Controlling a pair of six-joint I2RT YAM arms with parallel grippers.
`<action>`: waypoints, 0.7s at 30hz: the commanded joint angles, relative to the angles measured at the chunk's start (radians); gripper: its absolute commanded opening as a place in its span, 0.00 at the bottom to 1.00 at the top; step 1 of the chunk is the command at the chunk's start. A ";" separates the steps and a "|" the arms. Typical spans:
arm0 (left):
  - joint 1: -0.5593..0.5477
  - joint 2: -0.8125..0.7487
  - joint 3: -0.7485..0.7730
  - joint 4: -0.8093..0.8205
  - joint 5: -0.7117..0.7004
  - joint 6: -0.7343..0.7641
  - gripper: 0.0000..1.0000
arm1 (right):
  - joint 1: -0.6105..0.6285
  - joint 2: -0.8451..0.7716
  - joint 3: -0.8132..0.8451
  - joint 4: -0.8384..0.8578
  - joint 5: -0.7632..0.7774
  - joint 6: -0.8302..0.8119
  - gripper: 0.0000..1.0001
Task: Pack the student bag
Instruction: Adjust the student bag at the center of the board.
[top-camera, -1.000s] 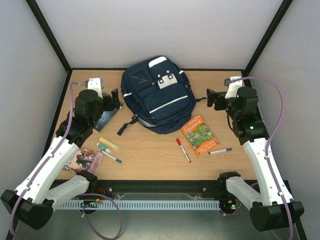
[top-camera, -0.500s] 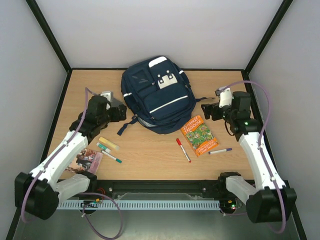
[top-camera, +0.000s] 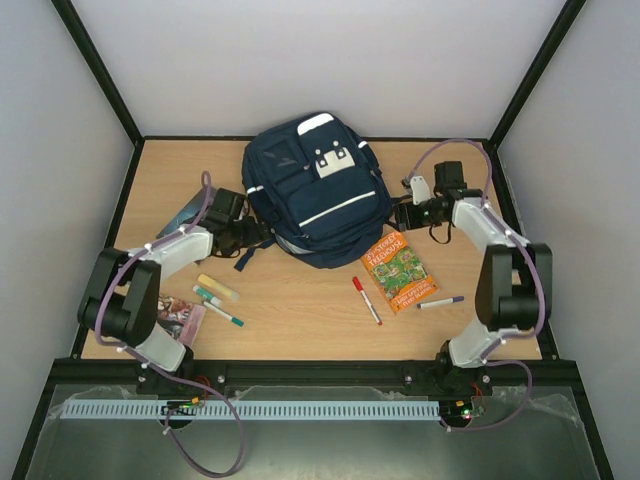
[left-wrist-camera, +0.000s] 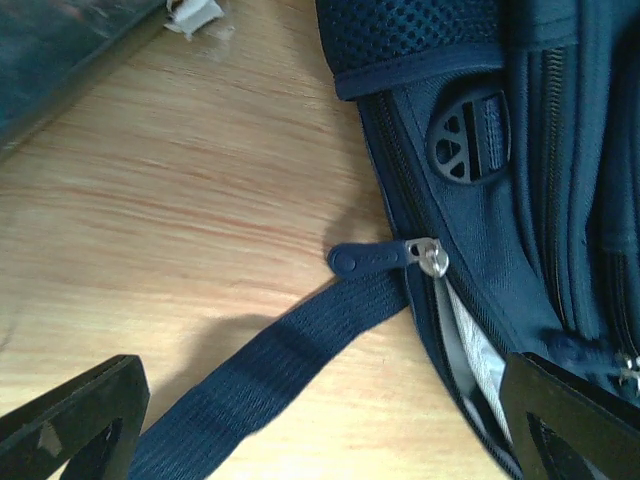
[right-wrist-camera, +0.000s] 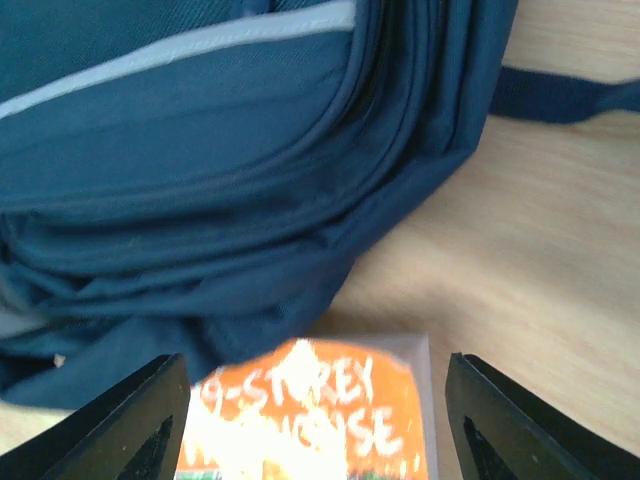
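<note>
The navy student bag (top-camera: 312, 190) lies flat at the table's back centre, white stripes and patches up. My left gripper (top-camera: 262, 238) is open and low at the bag's left lower edge, beside a strap (top-camera: 250, 255). In the left wrist view the bag's side (left-wrist-camera: 520, 200), a zipper pull (left-wrist-camera: 375, 258) and the strap (left-wrist-camera: 270, 370) lie between the open fingers (left-wrist-camera: 70, 420). My right gripper (top-camera: 397, 218) is open at the bag's right edge, above the orange book (top-camera: 399, 271). The right wrist view shows the bag (right-wrist-camera: 200, 170) and the book's top (right-wrist-camera: 310, 420).
A red pen (top-camera: 366, 299) and a purple pen (top-camera: 440, 301) lie near the orange book. Highlighters and markers (top-camera: 217, 298) and a small picture book (top-camera: 175, 318) lie front left. A dark book (top-camera: 185, 212) lies at the left behind my left arm.
Both arms have stretched forward and lowered toward the bag. The left gripper moved right to the bag's left edge, uncovering the dark book. The right gripper moved left to the bag's right edge.
</note>
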 joint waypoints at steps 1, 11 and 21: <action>0.006 0.100 0.072 0.083 0.059 -0.104 0.99 | -0.007 0.177 0.154 -0.066 -0.087 0.009 0.71; -0.033 0.337 0.224 0.112 0.105 -0.108 0.99 | -0.006 0.462 0.425 -0.145 -0.220 0.096 0.72; -0.063 0.445 0.325 0.077 0.076 -0.066 0.99 | 0.073 0.406 0.309 -0.149 -0.237 0.049 0.65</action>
